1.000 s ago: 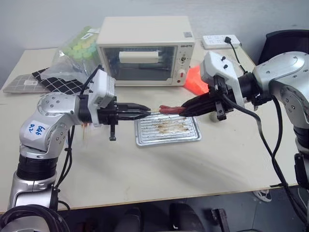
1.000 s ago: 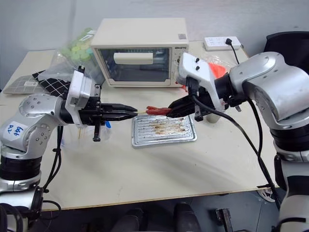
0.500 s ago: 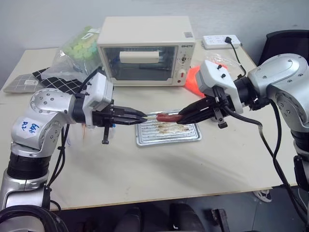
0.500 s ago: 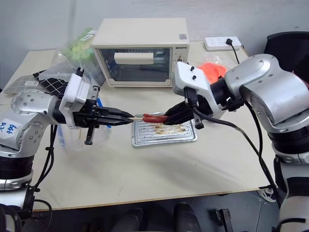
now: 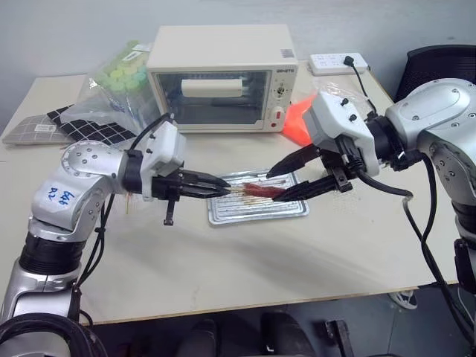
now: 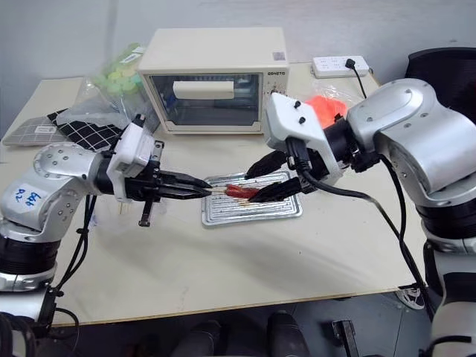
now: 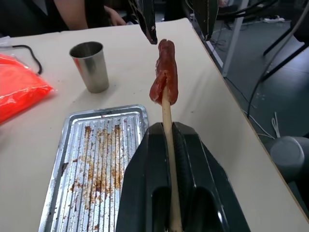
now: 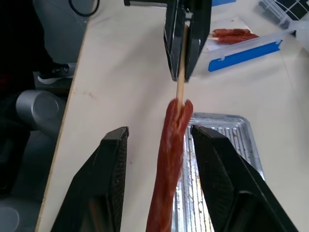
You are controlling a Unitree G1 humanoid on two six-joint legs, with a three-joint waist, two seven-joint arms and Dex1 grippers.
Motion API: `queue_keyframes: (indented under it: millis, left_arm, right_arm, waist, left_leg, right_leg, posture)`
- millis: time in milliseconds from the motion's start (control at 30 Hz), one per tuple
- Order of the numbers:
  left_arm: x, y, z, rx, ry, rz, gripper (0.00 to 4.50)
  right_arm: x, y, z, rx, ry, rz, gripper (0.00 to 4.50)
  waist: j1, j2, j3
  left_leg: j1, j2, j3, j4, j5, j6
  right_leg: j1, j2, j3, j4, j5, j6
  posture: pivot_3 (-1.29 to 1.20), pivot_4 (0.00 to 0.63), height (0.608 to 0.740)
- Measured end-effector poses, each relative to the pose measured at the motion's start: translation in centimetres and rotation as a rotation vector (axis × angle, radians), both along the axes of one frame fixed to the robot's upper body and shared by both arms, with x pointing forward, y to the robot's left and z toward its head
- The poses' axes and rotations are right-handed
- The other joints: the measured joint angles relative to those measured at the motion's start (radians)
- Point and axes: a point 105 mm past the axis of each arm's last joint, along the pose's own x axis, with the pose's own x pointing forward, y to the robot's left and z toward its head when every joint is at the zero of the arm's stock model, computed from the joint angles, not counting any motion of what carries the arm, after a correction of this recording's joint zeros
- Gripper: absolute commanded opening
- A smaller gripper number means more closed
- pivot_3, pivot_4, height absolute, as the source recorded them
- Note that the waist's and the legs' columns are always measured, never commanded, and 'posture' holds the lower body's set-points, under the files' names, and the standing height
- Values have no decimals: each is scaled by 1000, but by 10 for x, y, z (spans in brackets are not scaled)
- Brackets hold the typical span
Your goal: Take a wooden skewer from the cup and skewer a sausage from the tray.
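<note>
My left gripper (image 5: 222, 182) is shut on the wooden skewer (image 7: 166, 113), which it holds about level, pointing right, well above the tray (image 5: 294, 211). The red sausage (image 5: 260, 191) is impaled on the skewer's far end. My right gripper (image 5: 274, 186) faces it from the right and is open, one black finger (image 8: 115, 164) on each side of the sausage (image 8: 170, 159) with a gap to both. The steel cup (image 7: 90, 66) stands on the table past the tray's (image 7: 72, 159) far end. The tray is streaked with brown grease and has nothing on it.
A white toaster oven (image 5: 223, 74) stands behind the tray. An orange bag (image 5: 296, 123) lies to its right and a bag of green-topped containers (image 5: 123, 74) to its left. A clear box with a blue clip (image 8: 244, 48) holds skewered sausages. A power strip (image 5: 338, 63) lies at the back.
My right gripper has opened and let go of the sausage, which stays on the skewer. Skewer and sausage now hang a little lower, closer to the tray.
</note>
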Motion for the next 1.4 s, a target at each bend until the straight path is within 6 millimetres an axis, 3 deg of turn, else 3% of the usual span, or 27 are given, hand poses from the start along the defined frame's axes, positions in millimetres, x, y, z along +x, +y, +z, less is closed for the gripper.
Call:
queue_keyframes:
  millis: [200, 300, 433, 600, 733, 1033, 1267, 1400]
  left_arm:
    - [-4, 30, -14, -44, 9, 228, 0]
    - [-6, 48, -19, -93, -11, 406, 0]
    - [-6, 71, -25, -159, -32, 647, 0]
    - [3, 134, -45, -319, -50, 1261, 0]
    - [-3, 154, -48, -359, -78, 1486, 0]
    - [14, 147, -52, -362, -46, 1517, 0]
    - [12, 139, -52, -369, -1, 1442, 1563]
    - [2, 142, -42, -377, -14, 1394, 2529]
  right_arm:
    - [15, -12, 6, 24, -26, -77, 2036]
    - [16, -16, 12, 58, -24, -105, 2475]
    - [16, -19, 12, 94, 2, -128, 3433]
    - [21, -15, 9, 157, 4, -152, 3433]
    - [22, -14, 10, 169, -7, -160, 3433]
    - [23, -6, 9, 192, -3, -143, 3433]
    - [23, -4, 8, 196, -1, -133, 3492]
    - [24, -3, 8, 204, -3, -125, 3492]
  waist:
    - [1, 0, 0]
    - [3, 0, 0]
    - [10, 0, 0]
    - [30, -2, 1]
    - [49, -3, 0]
    - [52, -4, -1]
    - [48, -4, -1]
    - [50, -4, 0]
  left_leg:
    - [0, 0, 0, -1, 0, 0]
    - [0, 0, 0, -1, 0, 0]
    - [0, 0, 0, -2, -2, 0]
    - [0, 0, 0, 2, -4, 0]
    - [0, 0, 1, 4, -4, 1]
    - [0, 0, 1, 3, -5, 1]
    - [0, 0, 1, 3, -5, 1]
    - [0, 0, 1, 3, -5, 1]
  right_leg:
    - [0, 0, 1, -1, 0, 0]
    - [0, 0, 0, -2, 0, 0]
    - [0, 0, 0, -4, 0, 0]
    - [0, 1, 1, -2, 0, 0]
    - [1, 0, 1, -2, 0, 0]
    - [1, 0, 0, -3, 0, 0]
    - [0, 0, 0, -3, 0, 0]
    - [1, 0, 0, -3, 0, 0]
  posture:
    - [0, 150, 740]
    - [0, 150, 740]
    - [0, 150, 740]
    - [0, 150, 740]
    - [0, 150, 740]
    - [0, 150, 740]
    - [0, 150, 740]
    - [0, 150, 740]
